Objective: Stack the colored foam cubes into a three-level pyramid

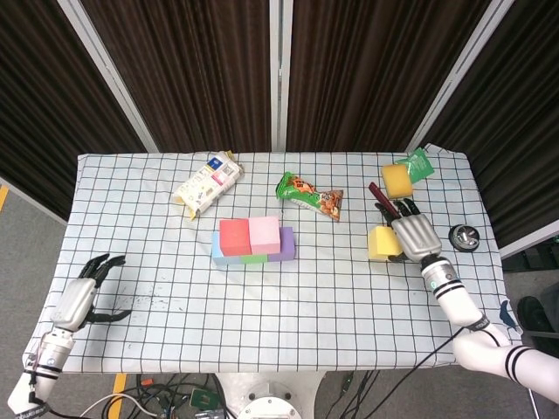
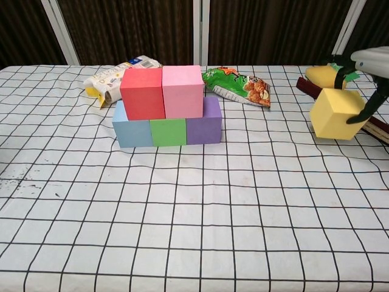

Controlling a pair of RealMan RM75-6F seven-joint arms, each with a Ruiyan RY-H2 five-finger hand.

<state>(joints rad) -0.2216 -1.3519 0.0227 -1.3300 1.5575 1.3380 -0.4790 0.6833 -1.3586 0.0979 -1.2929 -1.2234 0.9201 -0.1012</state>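
Observation:
A stack stands mid-table: light blue cube (image 2: pixel 131 126), green cube (image 2: pixel 168 132) and purple cube (image 2: pixel 204 123) in a row, with a red cube (image 2: pixel 142 93) and a pink cube (image 2: pixel 182 91) on top. My right hand (image 1: pixel 414 235) grips the yellow cube (image 2: pixel 336 113) at the right, and the cube hangs tilted just above the cloth. In the head view the yellow cube (image 1: pixel 383 243) sits left of the hand. My left hand (image 1: pixel 80 295) rests open at the table's front left corner, holding nothing.
A white snack packet (image 1: pixel 206 183) and a green snack bag (image 1: pixel 309 194) lie behind the stack. A yellow sponge (image 1: pixel 397 181), a green wrapper (image 1: pixel 417 164) and a dark red stick (image 1: pixel 387 205) sit at the back right. A small round metal object (image 1: pixel 462 236) lies near the right edge.

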